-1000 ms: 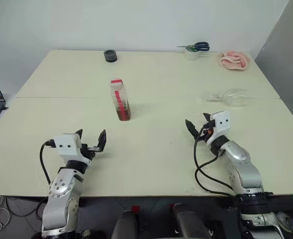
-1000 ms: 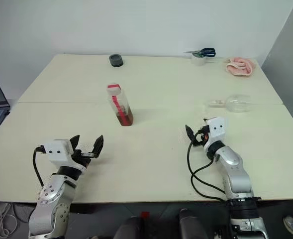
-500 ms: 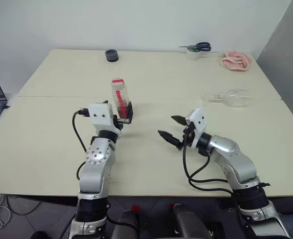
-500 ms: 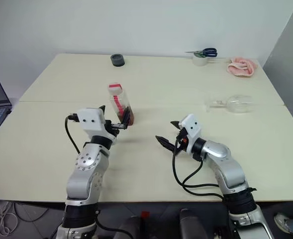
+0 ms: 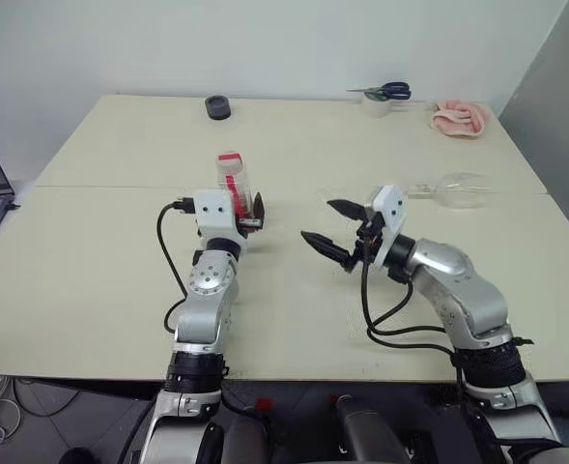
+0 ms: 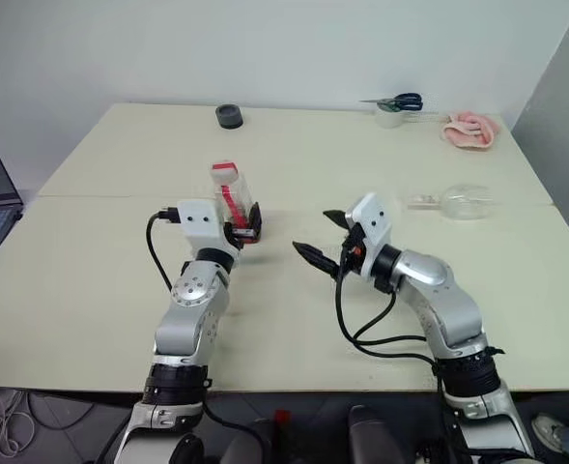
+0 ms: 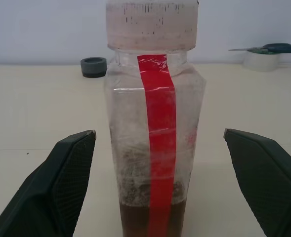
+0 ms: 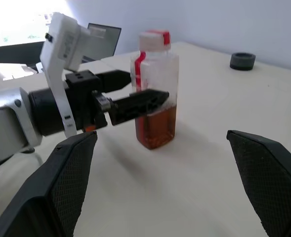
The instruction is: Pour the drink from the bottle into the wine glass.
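Left hand [image 5: 249, 215] now brought up from the near counter edge to the bottle [image 5: 233, 188], fingers wide apart, flanking it, not yet closed. Bottle upright between those fingers, capped, drink [image 7: 152, 217] low inside. Right hand [image 5: 334, 228] swung in towards the bottle, spread, empty. Wine glass [image 5: 455, 188] lying toppled, beyond the right hand. Grasp looks imminent.

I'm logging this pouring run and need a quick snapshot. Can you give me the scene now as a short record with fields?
bottle: upright on the table, cap on, brown drink low inside
left gripper: open, one finger either side of the bottle, not closed on it
right gripper: open, empty, right of the bottle
wine glass: lying on its side, far right
pour: not started
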Controlling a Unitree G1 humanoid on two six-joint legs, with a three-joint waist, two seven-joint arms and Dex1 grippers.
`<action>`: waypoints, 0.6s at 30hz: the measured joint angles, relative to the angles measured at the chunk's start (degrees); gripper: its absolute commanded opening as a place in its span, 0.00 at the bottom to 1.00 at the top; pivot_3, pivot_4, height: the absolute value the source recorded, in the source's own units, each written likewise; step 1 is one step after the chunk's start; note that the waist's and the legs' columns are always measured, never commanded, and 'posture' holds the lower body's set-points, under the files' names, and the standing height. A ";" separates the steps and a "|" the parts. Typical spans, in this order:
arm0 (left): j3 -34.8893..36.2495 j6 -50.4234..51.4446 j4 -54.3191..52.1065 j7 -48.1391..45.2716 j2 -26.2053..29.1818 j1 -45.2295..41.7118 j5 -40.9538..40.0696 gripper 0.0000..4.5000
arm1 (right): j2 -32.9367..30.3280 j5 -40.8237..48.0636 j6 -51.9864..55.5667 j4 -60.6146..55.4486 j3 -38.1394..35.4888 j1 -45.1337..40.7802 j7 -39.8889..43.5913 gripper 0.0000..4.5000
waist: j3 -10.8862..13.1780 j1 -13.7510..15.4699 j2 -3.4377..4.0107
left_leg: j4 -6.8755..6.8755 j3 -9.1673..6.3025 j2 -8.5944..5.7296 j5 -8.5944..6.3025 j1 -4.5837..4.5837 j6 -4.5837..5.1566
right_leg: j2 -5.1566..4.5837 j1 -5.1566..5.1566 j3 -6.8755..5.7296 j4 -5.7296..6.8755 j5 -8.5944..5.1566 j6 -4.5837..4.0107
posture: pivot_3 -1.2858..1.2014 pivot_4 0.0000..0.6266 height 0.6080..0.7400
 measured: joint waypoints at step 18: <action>0.99 -8.85 14.33 1.18 0.43 -8.71 1.77 0.74 | -0.30 -0.67 1.36 -1.87 0.76 -0.90 -1.26 1.00 | 0.00 0.07 0.00 | 0.00 -0.03 -0.02 0.00 -0.02 0.00 | -0.02 -0.01 -0.03 0.02 0.00 0.00 | 0.52 0.24 1.00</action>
